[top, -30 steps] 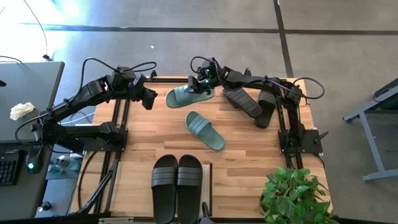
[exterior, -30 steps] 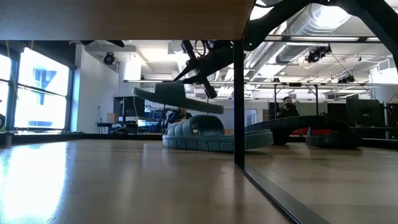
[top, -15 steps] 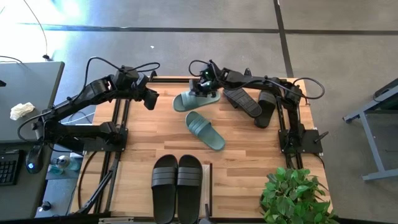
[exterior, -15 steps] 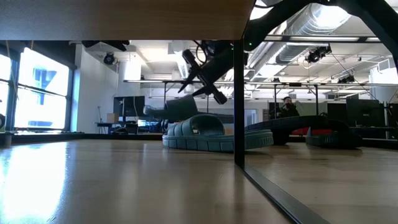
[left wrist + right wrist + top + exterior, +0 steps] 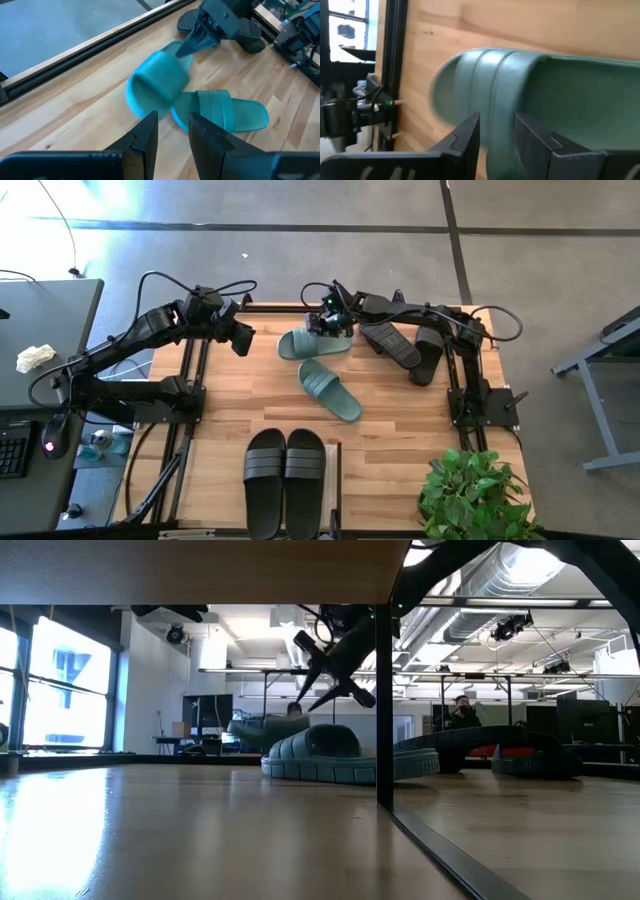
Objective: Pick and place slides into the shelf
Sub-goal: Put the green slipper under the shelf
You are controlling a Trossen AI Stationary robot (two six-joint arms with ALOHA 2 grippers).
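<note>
Since the earlier frame, the sage-green slide (image 5: 313,341) at the far edge of the table has come down out of the right gripper's grip and shifted slightly toward the right; it is still tilted in the air, dropping toward the wooden tabletop. Right gripper (image 5: 329,323) hovers just over that slide's heel end, fingers apart and holding nothing; the right wrist view shows the ribbed strap of the slide (image 5: 520,100) past the spread fingers (image 5: 465,142). Second sage-green slide (image 5: 329,389) lies just beside the first, nearer the table centre, angled diagonally; in the low view it is the nearer of the two (image 5: 330,755). Two black slides (image 5: 405,346) lie overlapping near the right arm's base, at the far right of the table. Another black pair (image 5: 285,480) sits side by side on the top board of the shelf (image 5: 334,480) at the near edge. Left gripper (image 5: 240,337) waits above the far left part of the table, well apart from the green slides, empty, its fingers (image 5: 148,134) set a narrow gap apart. A potted plant (image 5: 470,495) stands at the near right corner.
</note>
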